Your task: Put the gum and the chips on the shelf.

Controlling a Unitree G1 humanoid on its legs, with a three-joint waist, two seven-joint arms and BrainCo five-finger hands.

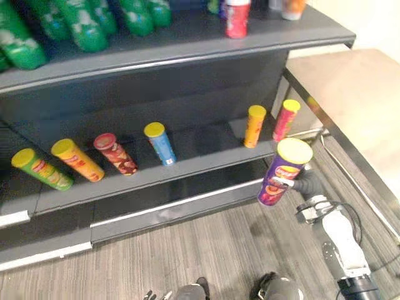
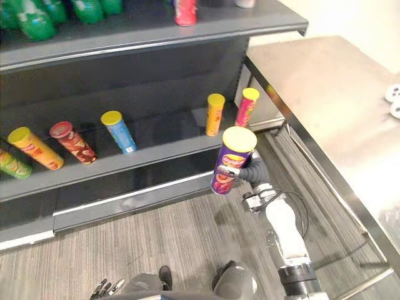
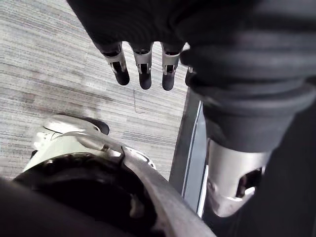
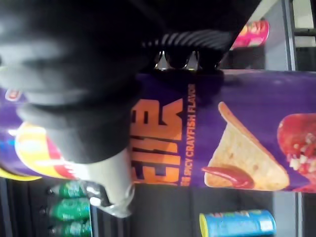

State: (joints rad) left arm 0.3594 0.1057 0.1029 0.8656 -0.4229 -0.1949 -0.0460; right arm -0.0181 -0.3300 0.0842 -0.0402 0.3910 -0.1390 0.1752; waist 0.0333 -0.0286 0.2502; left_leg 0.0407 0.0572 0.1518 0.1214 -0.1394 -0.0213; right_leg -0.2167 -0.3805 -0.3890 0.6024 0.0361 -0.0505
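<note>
Right hand (image 2: pixel 251 170) clamped round purple chips can (image 2: pixel 229 164), off front edge of shelf (image 2: pixel 169 135). Judgement: clear lip, land upright between blue can (image 2: pixel 119 131) and orange can (image 2: pixel 215 114). Left hand (image 3: pixel 144 61) slack, fingers straight.

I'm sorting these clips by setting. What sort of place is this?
Probably a shop aisle, or a mock-up of one: dark shelves stocked with a row of chip cans, green bottles above, and the right hand holding a purple chip can.

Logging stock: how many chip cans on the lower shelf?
6: green, orange, red, blue cans at left; amber, pink cans at right. More possibly offscreen. Right hand holds purple can.
</note>
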